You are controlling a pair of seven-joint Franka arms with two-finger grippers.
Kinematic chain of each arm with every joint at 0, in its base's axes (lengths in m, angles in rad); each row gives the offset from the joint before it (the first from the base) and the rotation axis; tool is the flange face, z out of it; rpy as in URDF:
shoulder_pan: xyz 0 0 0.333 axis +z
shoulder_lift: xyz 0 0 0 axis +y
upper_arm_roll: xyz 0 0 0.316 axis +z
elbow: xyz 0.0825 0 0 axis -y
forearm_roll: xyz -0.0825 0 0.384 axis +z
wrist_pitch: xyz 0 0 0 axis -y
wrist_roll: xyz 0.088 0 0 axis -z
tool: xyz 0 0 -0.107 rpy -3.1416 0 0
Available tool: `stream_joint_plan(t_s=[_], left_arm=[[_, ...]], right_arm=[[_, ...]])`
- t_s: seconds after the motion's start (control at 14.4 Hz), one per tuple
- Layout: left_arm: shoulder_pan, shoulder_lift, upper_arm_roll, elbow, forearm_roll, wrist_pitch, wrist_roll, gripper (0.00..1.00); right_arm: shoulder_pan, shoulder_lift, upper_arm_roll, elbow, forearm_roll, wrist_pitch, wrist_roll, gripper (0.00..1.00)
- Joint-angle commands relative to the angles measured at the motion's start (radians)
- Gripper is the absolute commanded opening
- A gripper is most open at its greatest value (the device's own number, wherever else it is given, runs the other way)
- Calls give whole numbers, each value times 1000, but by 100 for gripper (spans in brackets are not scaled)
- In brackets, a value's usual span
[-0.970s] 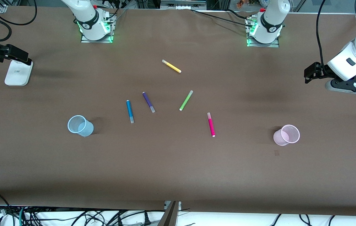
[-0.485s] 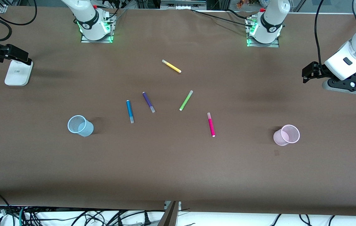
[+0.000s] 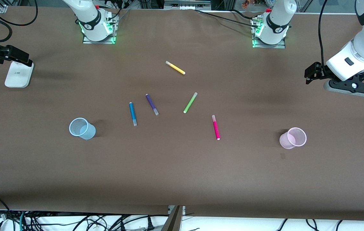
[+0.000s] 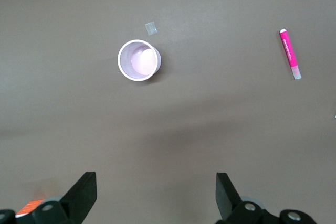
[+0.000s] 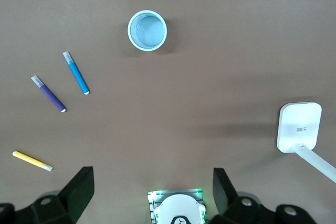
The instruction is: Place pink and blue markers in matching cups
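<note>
The pink marker (image 3: 215, 127) (image 4: 290, 54) lies flat near the table's middle, and the pink cup (image 3: 293, 138) (image 4: 139, 60) stands upright toward the left arm's end. The blue marker (image 3: 132, 114) (image 5: 76, 72) lies toward the right arm's end, with the blue cup (image 3: 82, 128) (image 5: 147, 30) upright beside it. My left gripper (image 3: 311, 73) (image 4: 156, 192) hangs open and empty over the table at the left arm's end, apart from the pink cup. At the right arm's end, my right gripper (image 3: 20, 55) (image 5: 152, 190) is open and empty, high above a white stand.
A purple pen (image 3: 152, 104) (image 5: 49, 94), a lime green pen (image 3: 190, 102) and a yellow pen (image 3: 175, 67) (image 5: 32, 161) lie among the markers. A white stand (image 3: 18, 74) (image 5: 299, 127) sits under the right gripper. A small tape scrap (image 3: 282, 156) (image 4: 151, 27) lies by the pink cup.
My left arm has drifted a little toward the table's middle and slightly up in the front view. The right arm, markers and cups have not moved.
</note>
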Motion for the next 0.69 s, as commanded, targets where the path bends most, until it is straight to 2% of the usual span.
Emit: stream_joint_plan(t_s=[0.0,0.62], left_arm=[[-1,17,2,38,2,-24,14,100],[8,19,2,38,2,-23,14,100]], right_arm=[[-11,-1,-5,1,22,-1,-15,100],[-6,22,-8,0,24,10,-16,100]])
